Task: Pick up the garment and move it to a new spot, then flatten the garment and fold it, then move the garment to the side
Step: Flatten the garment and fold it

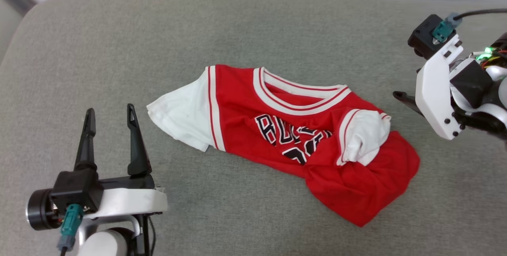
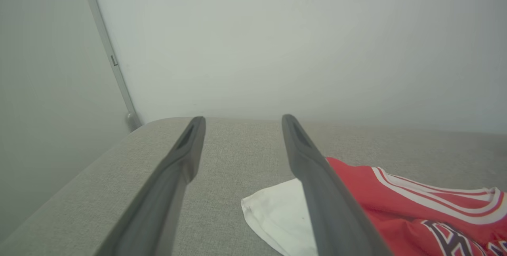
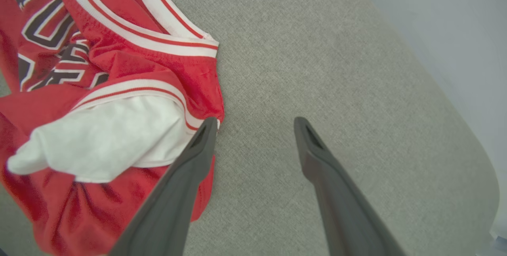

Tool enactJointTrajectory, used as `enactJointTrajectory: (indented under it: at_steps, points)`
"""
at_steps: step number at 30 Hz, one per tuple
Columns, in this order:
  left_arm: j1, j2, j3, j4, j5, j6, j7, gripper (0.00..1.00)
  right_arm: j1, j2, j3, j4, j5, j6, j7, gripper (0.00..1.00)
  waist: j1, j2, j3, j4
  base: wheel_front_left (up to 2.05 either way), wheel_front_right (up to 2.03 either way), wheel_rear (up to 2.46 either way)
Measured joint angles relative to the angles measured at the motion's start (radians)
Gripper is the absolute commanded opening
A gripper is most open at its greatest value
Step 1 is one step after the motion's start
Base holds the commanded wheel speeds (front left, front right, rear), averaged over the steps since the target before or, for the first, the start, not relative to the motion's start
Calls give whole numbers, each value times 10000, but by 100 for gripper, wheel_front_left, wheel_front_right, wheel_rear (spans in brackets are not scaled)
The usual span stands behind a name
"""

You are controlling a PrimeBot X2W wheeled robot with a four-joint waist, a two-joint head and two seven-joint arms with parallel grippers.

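The garment (image 1: 245, 101) lies crumpled in the middle of the grey cushioned surface, a red jersey with striped collar trim and black lettering. One white sleeve (image 1: 178, 117) spreads out flat at the left. The other sleeve (image 1: 366, 135) is folded over the bunched right part. My left gripper (image 1: 111, 115) stands open to the left of the flat sleeve, apart from it; the garment (image 2: 356, 184) shows beside its right finger. My right gripper (image 3: 255, 123) is open just past the garment's (image 3: 130, 65) right edge, with its left fingertip over the hem. One of its dark fingers (image 1: 405, 101) points toward the shirt.
The grey fabric surface (image 1: 277, 34) stretches all around the garment, with a rounded corner at the far left (image 1: 35, 10). A pale wall (image 2: 277, 42) rises behind its far edge. In the right wrist view the surface's curved edge (image 3: 475, 161) runs along the right.
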Motion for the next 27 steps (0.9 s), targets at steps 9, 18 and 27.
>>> enactJointTrajectory:
  at_steps: [9,18,27]
  points:
    - [94,-1536,871,188,1035,-1315,0,100,-289,581,1223,1964,677,-2,244,100,1,0,828,636,0,0,0]
    - [302,-2362,1820,443,1664,-2174,0,100,-276,654,2142,2144,1016,-59,-984,0,0,0,928,534,0,0,0]
    - [578,-2713,2222,541,2069,-2686,0,100,-1357,-779,2247,604,1104,-2,-2134,0,0,1,217,222,0,0,0]
